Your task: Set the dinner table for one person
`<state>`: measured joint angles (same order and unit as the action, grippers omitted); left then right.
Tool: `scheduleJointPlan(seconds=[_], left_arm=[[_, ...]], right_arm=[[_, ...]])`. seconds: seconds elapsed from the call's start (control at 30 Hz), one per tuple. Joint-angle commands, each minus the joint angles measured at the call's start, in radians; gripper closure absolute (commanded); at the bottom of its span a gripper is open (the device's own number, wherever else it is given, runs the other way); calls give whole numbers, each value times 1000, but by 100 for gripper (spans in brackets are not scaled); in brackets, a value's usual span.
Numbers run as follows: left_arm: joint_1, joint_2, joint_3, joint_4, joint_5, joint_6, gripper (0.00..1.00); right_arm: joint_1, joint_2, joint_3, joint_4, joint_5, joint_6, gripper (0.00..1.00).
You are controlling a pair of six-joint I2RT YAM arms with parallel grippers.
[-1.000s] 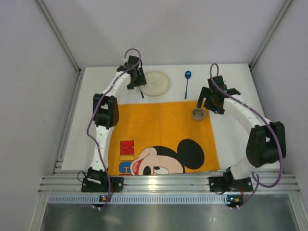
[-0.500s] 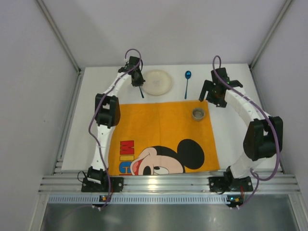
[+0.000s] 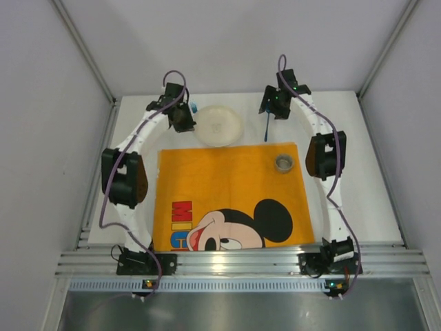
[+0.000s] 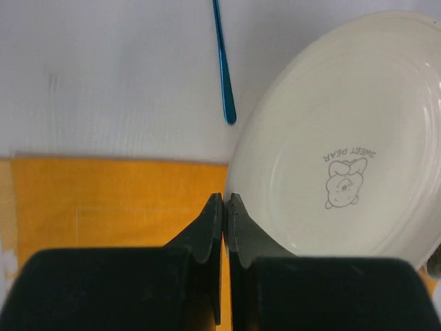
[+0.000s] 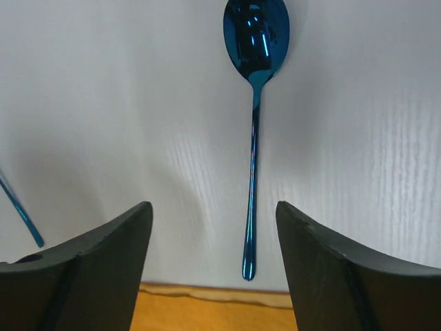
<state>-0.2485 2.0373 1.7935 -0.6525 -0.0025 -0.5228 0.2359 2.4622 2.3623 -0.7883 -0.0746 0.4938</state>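
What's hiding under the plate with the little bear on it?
Beside the plate you can see the white table and the orange mat's edge. Straight underneath is covered by the plate, so nothing there shows.

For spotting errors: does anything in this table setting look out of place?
Yes: the cream plate is held up in the left gripper and the blue spoon lies on the tabletop beyond the orange mat; only the small metal cup sits on the mat.

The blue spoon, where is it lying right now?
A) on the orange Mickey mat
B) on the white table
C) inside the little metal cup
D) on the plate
B: the blue spoon lies flat on the white table, its handle tip stopping just short of the orange mat, with the open right gripper above it.
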Motion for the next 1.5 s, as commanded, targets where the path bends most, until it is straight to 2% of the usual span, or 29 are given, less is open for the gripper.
scheduleJointPlan(seconds=[0.0,0.03,0.2,0.27,0.3,0.33,0.4,0.57,0.63,0.7,0.77,0.83,1.03,1.13,1.3,1.37,1.47], left_arm=[[-1,-294,-236,44,82,3,100],[-2,-339,-340,34,84,-3,100],[-6,-610,-604,13,147,-62,100],[-6,-702,-696,11,145,-91,100],[-6,-727,-718,8,142,-101,100],[-6,-771,-744,-7,148,-111,100],[-6,-804,-761,-25,176,-131,100],[-14,-907,-806,-168,240,-85,100],[-17,-946,-819,-199,223,-65,100],[-18,-1002,-861,-199,214,-46,100],[-18,-1034,-920,-188,216,-46,100],[-26,-1037,-959,-161,223,-68,100],[-43,-991,-953,-134,222,-97,100],[-43,-971,-936,-137,216,-85,100],[-44,-974,-916,-156,200,-78,100],[-44,-980,-918,-157,199,-83,100],[-44,-974,-919,-151,208,-86,100]], right_arm=[[28,66,127,-75,36,48,30],[29,70,127,-71,57,54,32],[77,161,228,-109,198,-21,43],[97,207,233,-167,211,-35,54],[97,222,238,-190,217,-34,69],[97,236,245,-212,220,-31,75],[94,250,259,-239,223,-24,79],[62,256,261,-244,177,18,81],[49,244,249,-221,131,8,70],[37,193,214,-191,150,-7,63],[31,121,163,-122,167,-18,61],[28,104,166,-106,196,-30,61],[25,207,244,-176,225,-52,63],[25,236,256,-229,277,-70,74],[25,153,211,-157,228,-106,67],[23,64,157,-79,249,-107,67],[23,30,190,-26,282,-129,66]])
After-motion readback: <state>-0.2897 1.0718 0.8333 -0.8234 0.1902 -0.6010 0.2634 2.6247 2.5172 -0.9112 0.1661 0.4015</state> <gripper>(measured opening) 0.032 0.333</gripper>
